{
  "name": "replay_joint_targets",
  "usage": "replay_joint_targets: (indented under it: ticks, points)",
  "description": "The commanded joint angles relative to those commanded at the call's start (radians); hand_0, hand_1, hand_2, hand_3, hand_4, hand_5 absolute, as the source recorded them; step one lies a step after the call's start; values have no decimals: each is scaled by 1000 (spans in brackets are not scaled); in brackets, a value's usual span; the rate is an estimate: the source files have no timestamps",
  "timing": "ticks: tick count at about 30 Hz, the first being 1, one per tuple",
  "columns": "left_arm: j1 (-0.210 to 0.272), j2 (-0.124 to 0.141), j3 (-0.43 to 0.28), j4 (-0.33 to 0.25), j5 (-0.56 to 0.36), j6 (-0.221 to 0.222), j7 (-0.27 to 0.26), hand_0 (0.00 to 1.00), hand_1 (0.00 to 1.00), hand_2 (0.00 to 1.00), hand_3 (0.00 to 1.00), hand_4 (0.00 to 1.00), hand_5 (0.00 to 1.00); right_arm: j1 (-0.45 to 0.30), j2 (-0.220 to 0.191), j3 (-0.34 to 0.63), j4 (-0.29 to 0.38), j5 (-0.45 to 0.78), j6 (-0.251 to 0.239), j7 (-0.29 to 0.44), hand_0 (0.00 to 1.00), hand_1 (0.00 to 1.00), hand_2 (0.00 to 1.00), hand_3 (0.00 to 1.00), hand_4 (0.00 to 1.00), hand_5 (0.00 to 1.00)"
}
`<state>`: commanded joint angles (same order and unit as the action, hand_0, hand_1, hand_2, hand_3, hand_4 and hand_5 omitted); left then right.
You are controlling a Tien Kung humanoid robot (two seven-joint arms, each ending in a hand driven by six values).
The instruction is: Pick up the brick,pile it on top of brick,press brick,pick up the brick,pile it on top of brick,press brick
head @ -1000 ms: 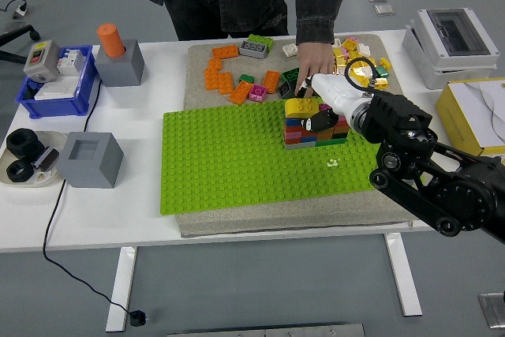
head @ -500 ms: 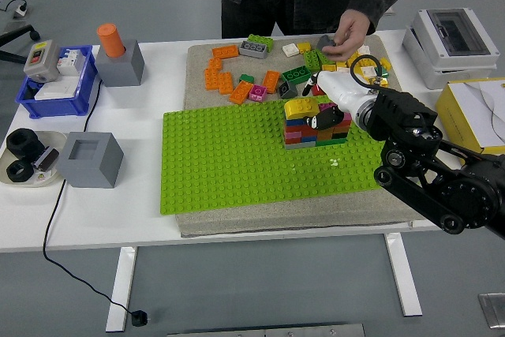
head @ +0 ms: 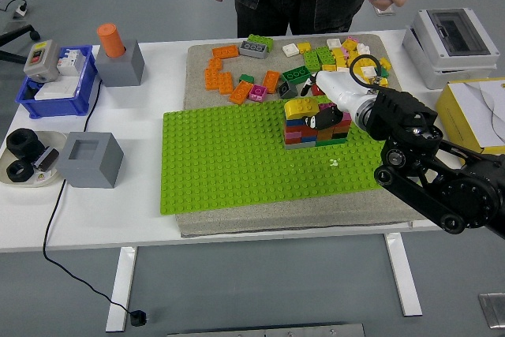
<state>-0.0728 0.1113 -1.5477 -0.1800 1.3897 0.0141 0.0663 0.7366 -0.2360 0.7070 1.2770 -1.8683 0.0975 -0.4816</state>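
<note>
One studded yellow brick tops the stack; right hand beside it.

No lettering, number or brand can be read anywhere. The switch box in the blue bin and the grey case at the bench's right carry marks too small to make out, and the yellow carton shows no print.

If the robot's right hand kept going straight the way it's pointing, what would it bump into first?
The right hand points left across the brick stack, so it would likely meet the yellow brick on top first, though depth is hard to judge.
</note>
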Motion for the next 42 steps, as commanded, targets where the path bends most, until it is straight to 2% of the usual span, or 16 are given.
replay_joint_targets:
  ticks: [5,6,21,25,29,30,35,36,41,42]
  points:
    - [-1,-1,0,0,0,0,0,627,584,546,575,581,276,0,-1,-2,0,2,3,0,914,847,871,686,818,232]
    - [-1,-1,0,0,1,0,1,627,584,545,575,580,274,0,-1,-2,0,2,3,0,914,850,873,746,919,291]
    - [-1,-2,-3,0,4,0,0,627,584,546,576,573,265,-2,-6,4,12,5,1,9,916,852,881,778,970,334]
    - [-2,-3,-6,0,5,0,0,627,584,548,577,572,265,-9,-20,14,50,3,0,9,917,853,882,779,976,343]
    - [0,-4,-9,0,6,1,-1,627,584,548,577,572,265,-30,-58,37,127,-4,-2,6,917,853,882,779,976,343]
    - [1,-5,-9,0,5,1,-1,628,583,548,576,572,265,-37,-71,43,147,-4,-3,6,918,856,882,625,970,370]
    - [7,-7,-9,0,2,1,-1,628,583,548,576,572,265,-73,-127,49,249,4,-6,8,918,856,882,625,970,370]
    - [8,-8,-10,0,2,1,-1,628,585,549,577,572,268,-78,-132,45,261,8,-7,9,919,856,885,562,920,429]
    - [9,-9,-11,0,4,1,-2,628,585,549,577,572,268,-90,-136,25,277,22,-14,15,919,856,885,562,920,429]
    - [9,-9,-12,0,5,1,-2,628,585,550,578,565,283,-90,-135,23,275,24,-15,17,922,857,891,548,879,463]
